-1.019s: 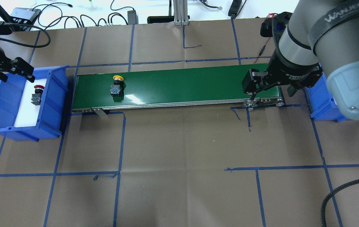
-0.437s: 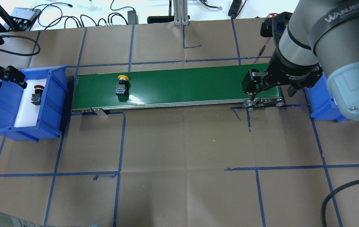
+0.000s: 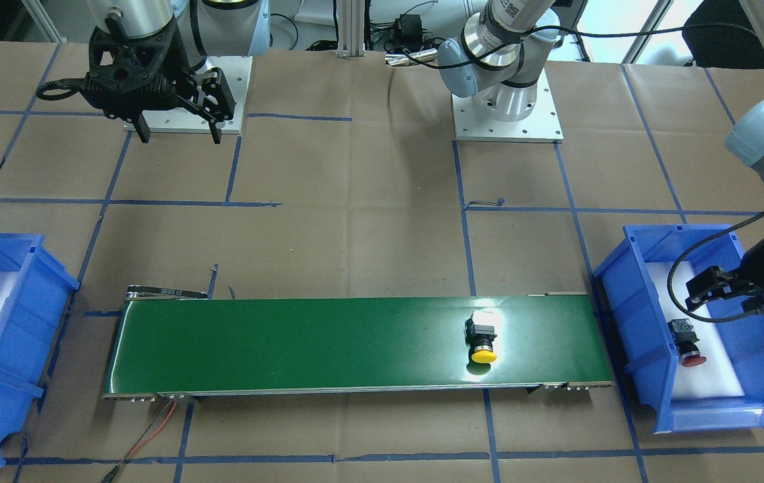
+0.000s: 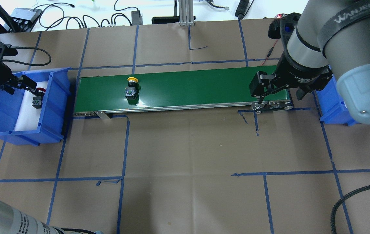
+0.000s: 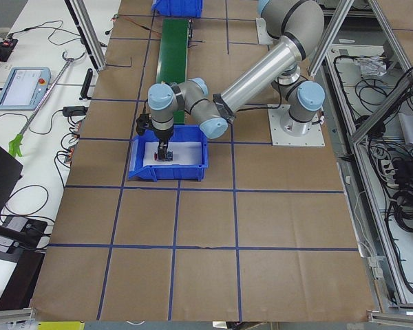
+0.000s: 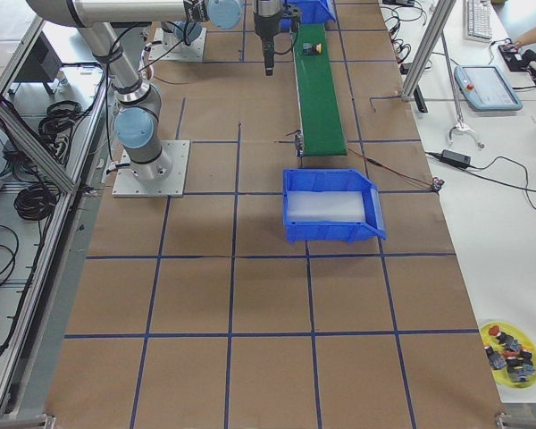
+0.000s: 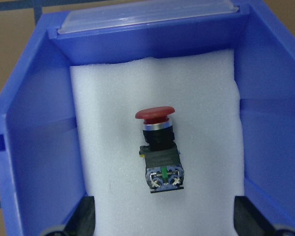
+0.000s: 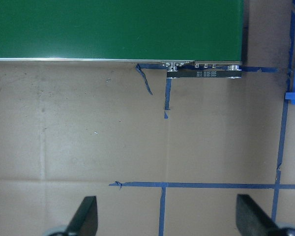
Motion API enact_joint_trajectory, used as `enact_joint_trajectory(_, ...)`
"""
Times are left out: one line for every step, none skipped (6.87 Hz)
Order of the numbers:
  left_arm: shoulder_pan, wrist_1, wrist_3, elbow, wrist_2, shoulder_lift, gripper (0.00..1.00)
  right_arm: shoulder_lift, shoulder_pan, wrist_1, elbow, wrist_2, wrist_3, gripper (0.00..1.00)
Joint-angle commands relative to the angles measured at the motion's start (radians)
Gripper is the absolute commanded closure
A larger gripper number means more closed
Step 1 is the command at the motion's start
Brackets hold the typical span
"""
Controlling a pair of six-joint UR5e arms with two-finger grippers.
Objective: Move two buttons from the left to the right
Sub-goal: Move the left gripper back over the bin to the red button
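Walls of blue bin [image 7: 34, 147] flanking red button [image 7: 160, 147], open above; yellow button [image 4: 131, 89] on belt [image 4: 197, 87], room all round

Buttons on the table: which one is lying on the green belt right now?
The yellow-capped button lies on the green belt. The red-capped button is off the belt, resting on white foam inside the blue bin.

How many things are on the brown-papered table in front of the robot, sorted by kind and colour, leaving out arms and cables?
Green conveyor belt: 1
Blue plastic bins: 2, the left bin and the right bin
Yellow mushroom-capped push-button switch, on the belt: 1
Red-capped push-button switch, in the left bin: 1
Total: 5
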Motion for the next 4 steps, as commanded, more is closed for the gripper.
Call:
enact_joint_trajectory(-0.004, 0.035, -0.001, -0.003, -0.001, -0.053, 0.00, 0.000, 0.000, 0.000, 0.000, 0.000, 0.000, 0.00)
enact_joint_trajectory(-0.006, 0.050, -0.001, -0.004, -0.001, -0.072, 0.00, 0.000, 0.000, 0.000, 0.000, 0.000, 0.000, 0.00)
enact_joint_trajectory(-0.007, 0.069, -0.001, -0.019, -0.001, -0.089, 0.00, 0.000, 0.000, 0.000, 0.000, 0.000, 0.000, 0.00)
enact_joint_trajectory(-0.012, 0.108, -0.004, -0.030, -0.001, -0.092, 0.00, 0.000, 0.000, 0.000, 0.000, 0.000, 0.000, 0.00)
